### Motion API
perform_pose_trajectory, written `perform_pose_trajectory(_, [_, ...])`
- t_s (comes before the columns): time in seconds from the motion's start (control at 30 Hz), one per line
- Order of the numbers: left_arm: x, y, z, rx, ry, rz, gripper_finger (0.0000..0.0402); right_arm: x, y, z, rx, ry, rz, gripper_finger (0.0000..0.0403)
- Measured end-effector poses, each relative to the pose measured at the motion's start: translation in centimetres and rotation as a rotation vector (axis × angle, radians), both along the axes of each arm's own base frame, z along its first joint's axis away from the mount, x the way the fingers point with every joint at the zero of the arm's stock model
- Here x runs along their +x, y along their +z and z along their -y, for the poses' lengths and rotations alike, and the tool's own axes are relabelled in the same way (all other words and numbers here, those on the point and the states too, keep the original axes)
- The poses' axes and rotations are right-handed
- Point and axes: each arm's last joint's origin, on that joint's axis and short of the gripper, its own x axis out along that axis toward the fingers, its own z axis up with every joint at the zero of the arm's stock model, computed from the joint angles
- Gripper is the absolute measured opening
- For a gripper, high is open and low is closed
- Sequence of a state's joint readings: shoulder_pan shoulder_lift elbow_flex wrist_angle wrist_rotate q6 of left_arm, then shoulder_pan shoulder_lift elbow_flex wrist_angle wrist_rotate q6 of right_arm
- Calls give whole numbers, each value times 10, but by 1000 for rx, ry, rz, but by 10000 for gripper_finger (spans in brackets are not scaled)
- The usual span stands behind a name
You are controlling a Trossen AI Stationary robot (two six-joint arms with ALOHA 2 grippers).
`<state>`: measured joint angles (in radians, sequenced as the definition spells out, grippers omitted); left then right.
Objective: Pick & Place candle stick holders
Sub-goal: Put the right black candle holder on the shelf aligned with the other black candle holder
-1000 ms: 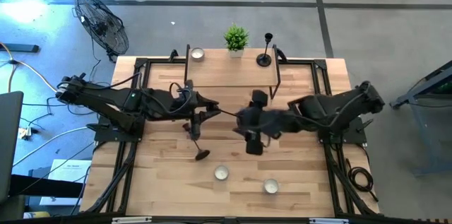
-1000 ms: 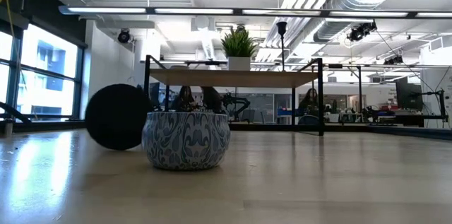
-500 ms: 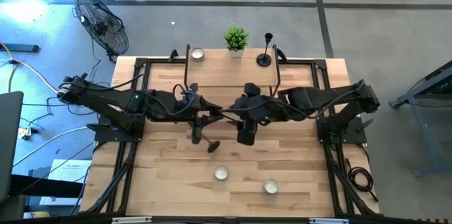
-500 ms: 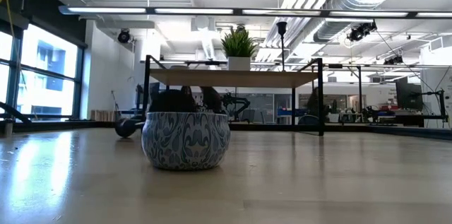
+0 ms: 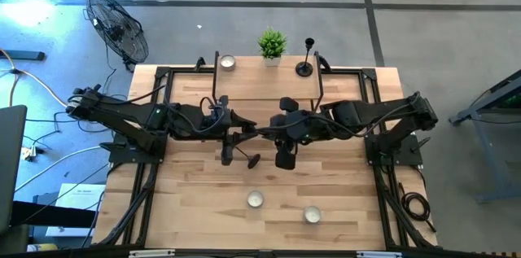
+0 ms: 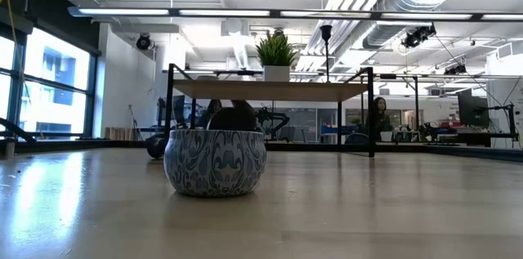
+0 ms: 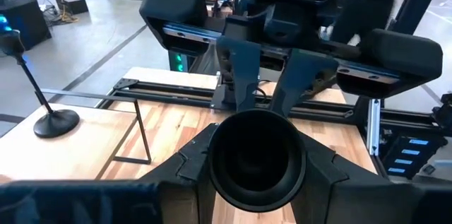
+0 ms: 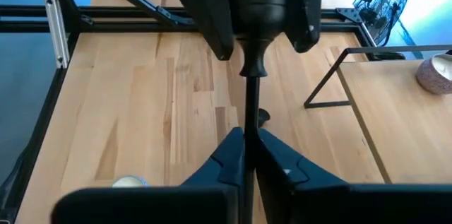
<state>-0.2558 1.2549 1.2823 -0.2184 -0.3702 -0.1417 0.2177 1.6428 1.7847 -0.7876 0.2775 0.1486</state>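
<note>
Black candlestick between both grippers' jaws, cup end in plain view.

Wooden table fills the centre of the high view. A small raised shelf stands at its upper middle, carrying a green potted plant and a tealight. Two tealights lie lower centre. A floor fan stands upper left.

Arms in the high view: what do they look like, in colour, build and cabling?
Both arms are dark, nearly black, built of jointed segments with dark cables looped along them. The left gripper and right gripper each end in two dark, angular, wedge-shaped fingers. No markings are legible.
</note>
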Motion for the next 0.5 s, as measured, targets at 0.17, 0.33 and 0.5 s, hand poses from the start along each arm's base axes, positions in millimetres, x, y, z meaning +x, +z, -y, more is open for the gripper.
perform_pose_trajectory(0.17, [0,0,0,6,-3,-1,128,0,0,0,-2,12,-2,13])
perform_pose_trajectory(0.33, [0,1,1,-3,-29,12,177,0,0,0,-8,18,0,14])
perform_pose_trajectory(0.5, [1,5,1,-13,-29,52,208,0,0,0,-9,18,0,7])
